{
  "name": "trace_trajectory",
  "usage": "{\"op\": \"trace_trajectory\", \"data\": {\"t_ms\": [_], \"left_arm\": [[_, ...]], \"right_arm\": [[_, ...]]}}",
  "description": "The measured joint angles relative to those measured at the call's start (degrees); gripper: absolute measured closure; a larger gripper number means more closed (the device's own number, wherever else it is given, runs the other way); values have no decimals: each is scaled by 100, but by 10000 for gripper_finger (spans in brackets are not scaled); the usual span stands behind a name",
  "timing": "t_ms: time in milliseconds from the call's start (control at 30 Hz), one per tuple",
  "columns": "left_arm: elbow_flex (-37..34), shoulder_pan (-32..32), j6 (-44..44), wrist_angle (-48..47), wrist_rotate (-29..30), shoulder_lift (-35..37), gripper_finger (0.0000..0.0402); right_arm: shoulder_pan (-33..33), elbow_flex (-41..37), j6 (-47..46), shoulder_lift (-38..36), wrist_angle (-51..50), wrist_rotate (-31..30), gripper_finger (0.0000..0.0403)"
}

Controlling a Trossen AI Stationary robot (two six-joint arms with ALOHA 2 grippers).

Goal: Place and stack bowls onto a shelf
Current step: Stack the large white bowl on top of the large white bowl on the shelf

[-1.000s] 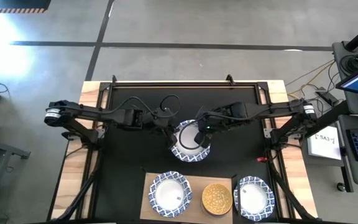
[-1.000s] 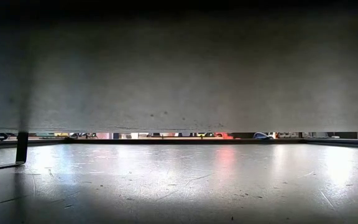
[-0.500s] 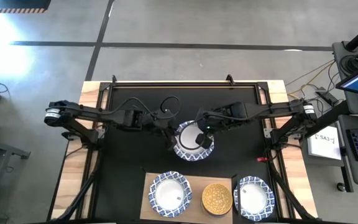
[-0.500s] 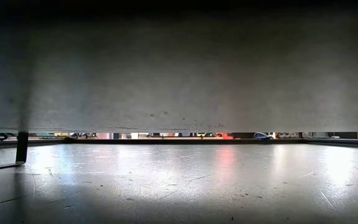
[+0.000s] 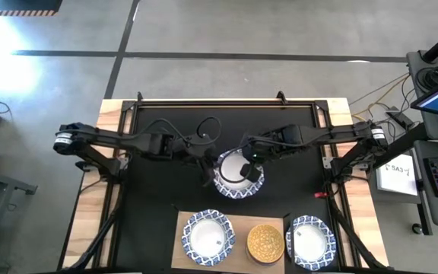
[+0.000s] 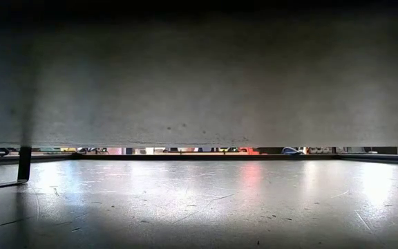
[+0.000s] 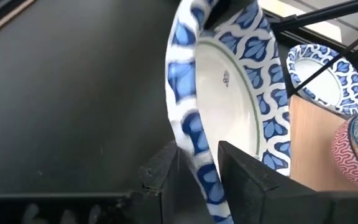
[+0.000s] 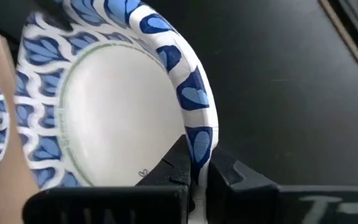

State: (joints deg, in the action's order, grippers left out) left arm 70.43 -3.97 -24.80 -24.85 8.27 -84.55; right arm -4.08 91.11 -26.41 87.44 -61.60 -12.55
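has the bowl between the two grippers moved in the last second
Yes, slightly. In the high view the held bowl has shifted right, measured against the fixed shelf.

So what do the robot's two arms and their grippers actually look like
Both arms are dark, slim and jointed, each with a pale cylindrical end near the table's side edge. Loose black cables loop above the left arm. The left gripper and right gripper each have two blocky matte black fingers; faint pale lettering marks the right one's body.
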Motion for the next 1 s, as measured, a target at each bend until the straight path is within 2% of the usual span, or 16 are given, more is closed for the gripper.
{"op": "trace_trajectory", "data": {"t_ms": [267, 433, 567, 733, 1000], "left_arm": [[468, 0, 282, -767, 142, 7, 288], [723, 4, 198, -1890, 554, 7, 285], [787, 4, -96, -2777, 1001, 17, 285], [787, 0, -509, -3573, 1248, 60, 285], [783, -7, -683, -3914, 1381, 315, 285]], "right_arm": [[0, 0, -20, 0, -13, 312, 394], [-3, 0, -96, 0, 216, 899, 394], [-43, 0, -220, 0, 816, 1493, 394], [-279, 0, -365, 49, 1556, 2154, 394], [-911, 0, -371, 442, 2226, 2189, 394]]}}
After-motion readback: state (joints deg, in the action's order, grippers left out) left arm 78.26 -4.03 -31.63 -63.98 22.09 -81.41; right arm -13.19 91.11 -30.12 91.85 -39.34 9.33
